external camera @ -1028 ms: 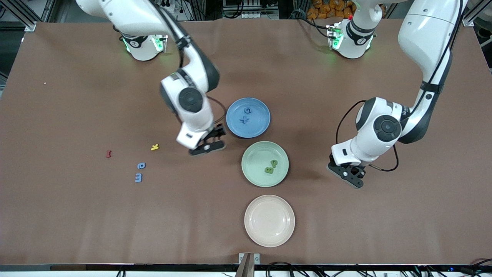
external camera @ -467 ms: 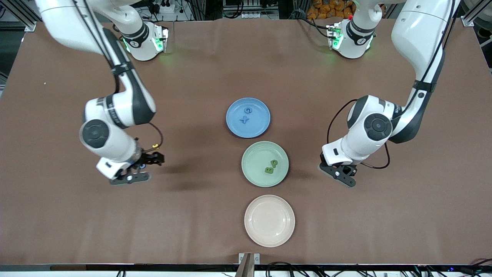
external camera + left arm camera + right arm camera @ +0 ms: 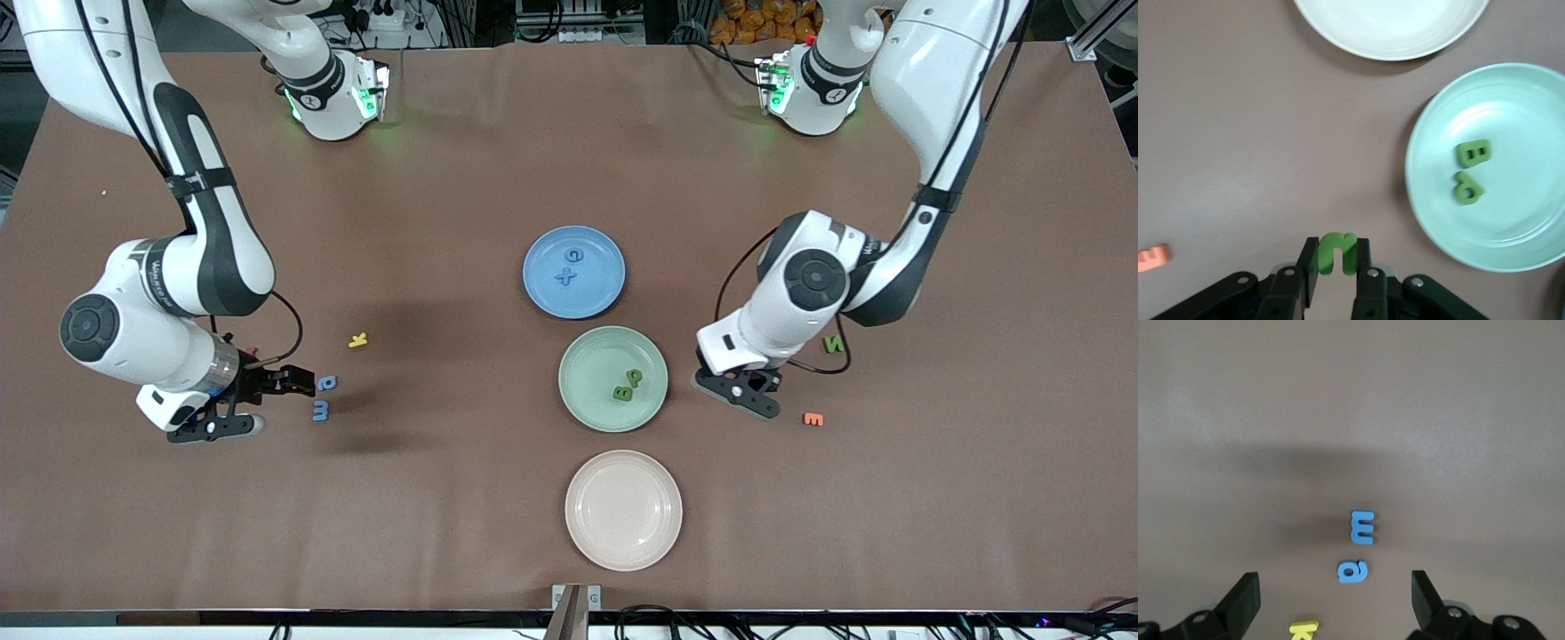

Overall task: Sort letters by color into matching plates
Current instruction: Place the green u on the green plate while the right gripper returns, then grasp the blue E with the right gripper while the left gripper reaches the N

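Risk: I judge the green letter (image 3: pixel 1337 253) could slip from its thin pinch, or drop short of the green plate (image 3: pixel 578 404) if I release early.
Left gripper (image 3: pixel 1336 265): jaws nearly closed on that letter, lower centre of its wrist view, over bare table beside the plate.
Right gripper (image 3: pixel 1336 603): jaws spread wide, holding nothing.
Blue letters (image 3: pixel 1362 527): on the table, centred between those jaws, ahead of the tips.
Blue plate (image 3: pixel 544 298): centre of the front view, holding two blue letters.

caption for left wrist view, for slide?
Left gripper holds a green letter beside the mint plate with two green letters.
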You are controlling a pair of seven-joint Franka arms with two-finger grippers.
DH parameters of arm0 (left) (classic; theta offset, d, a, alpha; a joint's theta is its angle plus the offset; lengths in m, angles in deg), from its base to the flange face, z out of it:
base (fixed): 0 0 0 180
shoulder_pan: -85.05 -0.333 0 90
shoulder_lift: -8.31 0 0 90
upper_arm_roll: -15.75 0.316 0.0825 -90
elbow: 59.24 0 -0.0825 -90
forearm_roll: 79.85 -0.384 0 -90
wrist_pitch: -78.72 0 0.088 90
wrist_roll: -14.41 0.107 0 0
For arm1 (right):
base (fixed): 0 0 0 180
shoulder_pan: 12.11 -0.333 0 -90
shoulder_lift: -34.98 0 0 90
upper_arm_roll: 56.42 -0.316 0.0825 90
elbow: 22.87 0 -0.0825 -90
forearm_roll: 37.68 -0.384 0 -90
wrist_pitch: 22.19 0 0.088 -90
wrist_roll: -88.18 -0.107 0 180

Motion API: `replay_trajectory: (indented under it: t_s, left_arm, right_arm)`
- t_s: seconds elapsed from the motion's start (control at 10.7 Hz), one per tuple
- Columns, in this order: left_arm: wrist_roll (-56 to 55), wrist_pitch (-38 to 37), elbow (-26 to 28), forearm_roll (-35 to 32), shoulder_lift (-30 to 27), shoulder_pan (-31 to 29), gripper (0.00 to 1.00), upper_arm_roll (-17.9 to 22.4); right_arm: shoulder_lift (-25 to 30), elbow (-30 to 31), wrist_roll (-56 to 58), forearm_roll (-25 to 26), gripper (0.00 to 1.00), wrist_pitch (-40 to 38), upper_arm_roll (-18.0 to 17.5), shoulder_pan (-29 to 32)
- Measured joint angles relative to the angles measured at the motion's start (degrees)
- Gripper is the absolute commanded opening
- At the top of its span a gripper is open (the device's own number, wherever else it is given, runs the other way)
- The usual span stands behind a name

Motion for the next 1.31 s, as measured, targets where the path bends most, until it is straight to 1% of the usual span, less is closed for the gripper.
replay_trajectory:
  t_s: [0.19, 0.37, 0.56, 0.65, 0.75, 1.03, 1.31]
  left_arm:
    - [-7.75, -0.01, -1.92, 0.02, 2.16, 4.01, 0.00, -0.02]
    - [-17.84, -0.03, -3.96, 0.08, 5.14, 8.24, 0.00, -0.01]
    - [-22.42, -0.03, -4.80, 0.08, 7.28, 11.63, 0.00, 0.05]
    - [-23.36, -0.03, -4.98, 0.08, 7.82, 12.36, 0.29, 0.12]
    - [-23.91, -0.03, -5.20, 0.08, 8.17, 12.46, 0.99, 0.20]
    - [-23.76, 0.00, -7.51, 0.06, 8.06, 11.10, 1.00, 1.15]
    - [-20.23, -2.25, -8.40, 0.03, 5.77, 6.31, 1.00, 1.21]
  right_arm:
    - [-1.65, 0.19, 0.62, -0.01, 1.00, 2.24, -0.04, 0.16]
    - [-3.95, 0.24, 0.95, 0.00, 1.00, 5.78, -0.04, 0.23]
    - [-6.18, 0.25, 1.32, 0.12, 1.00, 8.25, -0.06, 0.26]
    - [-7.03, 0.25, 1.40, 0.34, 1.00, 8.97, -0.07, 0.28]
    - [-7.71, 0.25, 1.42, 0.69, 1.00, 9.35, -0.06, 0.29]
    - [-8.68, 0.36, 1.50, 2.13, 1.00, 10.26, -0.02, 0.48]
    - [-8.80, 0.63, 1.50, 3.46, 1.00, 10.59, 0.07, 0.70]
